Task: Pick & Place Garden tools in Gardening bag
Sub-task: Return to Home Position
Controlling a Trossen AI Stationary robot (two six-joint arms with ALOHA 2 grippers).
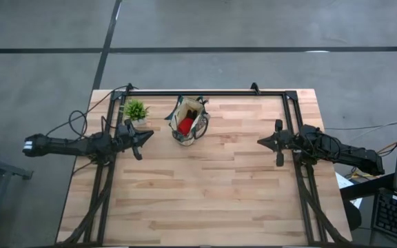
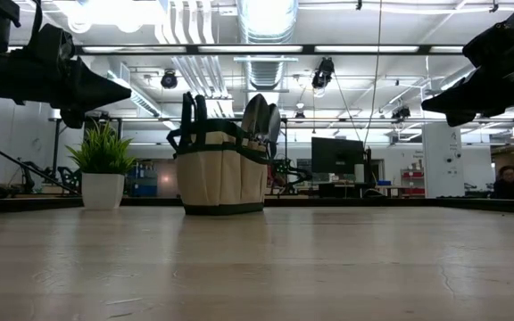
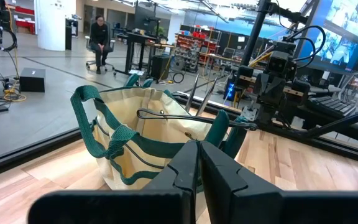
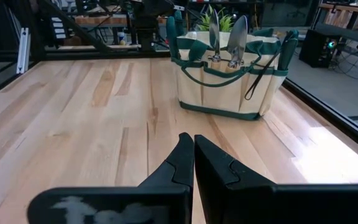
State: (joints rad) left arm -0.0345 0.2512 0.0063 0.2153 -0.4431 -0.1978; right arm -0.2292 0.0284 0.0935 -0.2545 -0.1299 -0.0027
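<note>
From above, the gardening bag (image 1: 188, 121) stands on the tabletop (image 1: 212, 193) toward the edge at the top of the view, left of centre. A red item (image 1: 186, 125) shows inside its open mouth. A small potted plant (image 1: 135, 109) stands just beside the bag on its left, apart from it. The left hand (image 1: 147, 138) hangs near the bag's left side without touching it, and the right hand (image 1: 262, 141) is well apart on the other side; both point inward across the wood and carry nothing. At tabletop height, the bag stands upright with two trowels (image 2: 261, 116) rising blade-up out of its top beside its dark loop handles. The plant in its white pot is to its left, and both hands are raised clear of the wood, the left one at the upper left, the right one at the upper right. The left wrist view looks at the bag's open mouth and green straps close ahead; the left hand's two fingers (image 3: 182, 168) are pressed together, closed on nothing, and a person (image 3: 99, 37) sits far off in the room. The right wrist view shows the bag farther off across bare wood, the two trowel blades upright in it and the plant behind. This hand's fingers (image 4: 176, 165) also meet tip to tip, closed and empty.
</note>
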